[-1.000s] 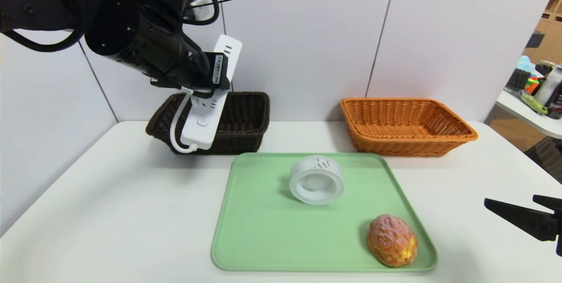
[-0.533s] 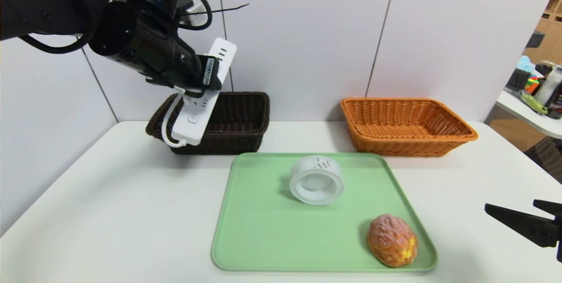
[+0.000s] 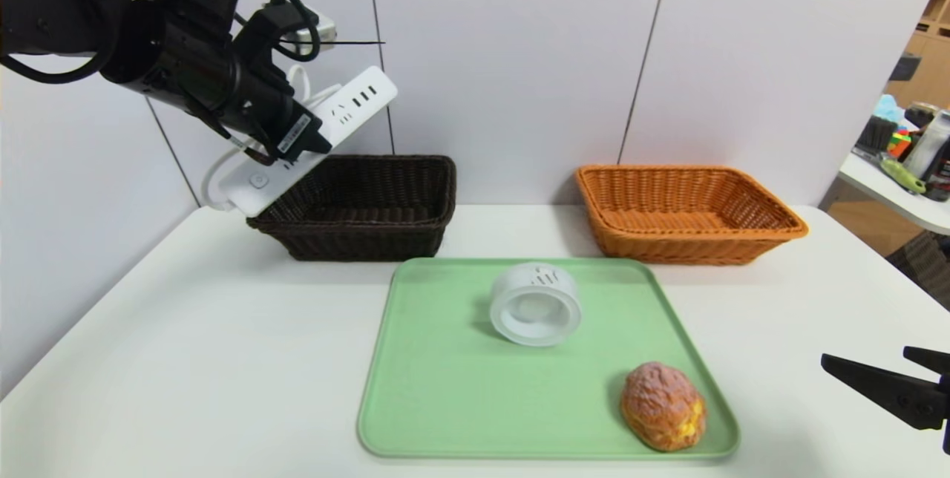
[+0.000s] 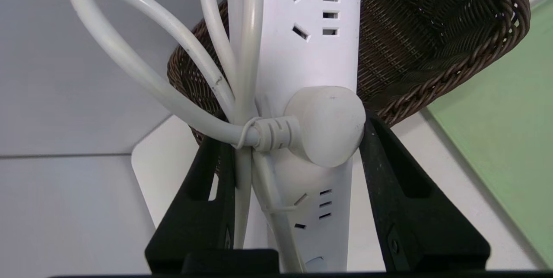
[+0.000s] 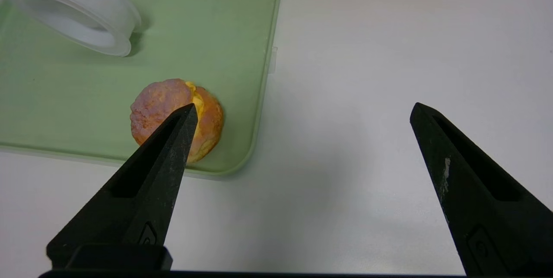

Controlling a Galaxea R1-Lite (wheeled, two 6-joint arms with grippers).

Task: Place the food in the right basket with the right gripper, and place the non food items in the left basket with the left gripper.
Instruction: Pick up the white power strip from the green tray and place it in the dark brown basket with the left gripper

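My left gripper (image 4: 298,129) clamps the power strip (image 3: 326,138) — rigid, probably heavy, best held mid-body — with the dark basket (image 3: 371,228) beneath it.

Two baskets, one tray, three loose items

One power strip (image 3: 356,103) sits between the left gripper's (image 4: 298,129) fingers; one dark basket (image 3: 371,237) lies below them. Left of the right gripper (image 5: 302,112) are one green tray (image 3: 460,404), one bun (image 3: 660,404), one white roll (image 3: 534,303) and one orange basket (image 3: 690,240).
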